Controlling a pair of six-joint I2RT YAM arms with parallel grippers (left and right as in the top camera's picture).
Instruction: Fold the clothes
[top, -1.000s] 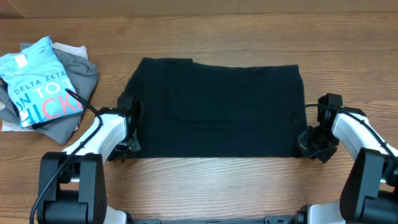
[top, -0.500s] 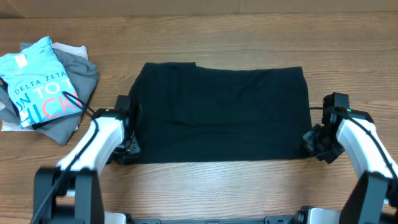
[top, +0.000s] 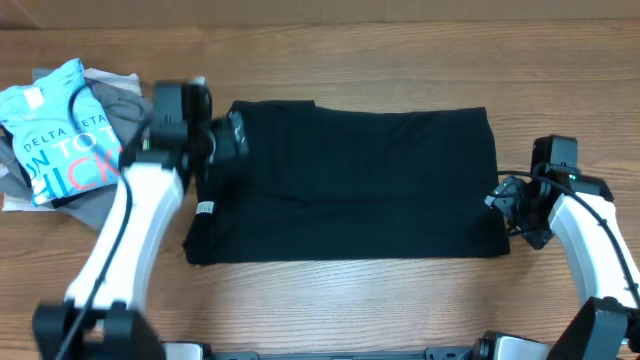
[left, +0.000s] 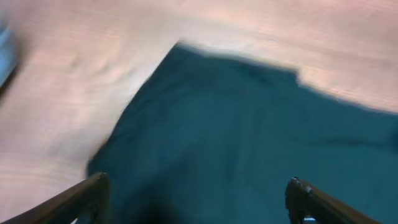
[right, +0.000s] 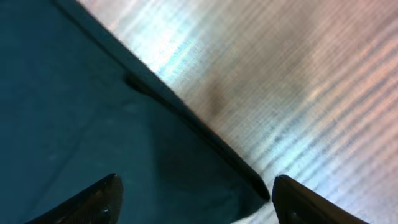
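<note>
The clothes (top: 350, 180), a plain black garment, lie flat on the wooden table (top: 350, 300) as a wide rectangle. A small white tag (top: 205, 208) shows near their left edge. My left gripper (top: 234, 140) hovers over the far left corner. In the left wrist view, blurred, it (left: 196, 190) is open above the black fabric (left: 236, 124) with nothing between its fingers. My right gripper (top: 503, 208) sits at the right edge. In the right wrist view it (right: 198, 186) is open, with the garment's corner (right: 205, 174) lying loose between the fingertips.
A pile of other clothes lies at the far left: a light blue tee (top: 55, 130) with lettering on top of grey garments (top: 135, 120). A thin black cable (top: 130, 165) runs across that pile. Bare wood (right: 298, 74) surrounds the black garment.
Both grippers opened and let go of the black garment's edges. The left arm rose and swung from the near left corner to the far left corner. The right gripper drew back slightly.
</note>
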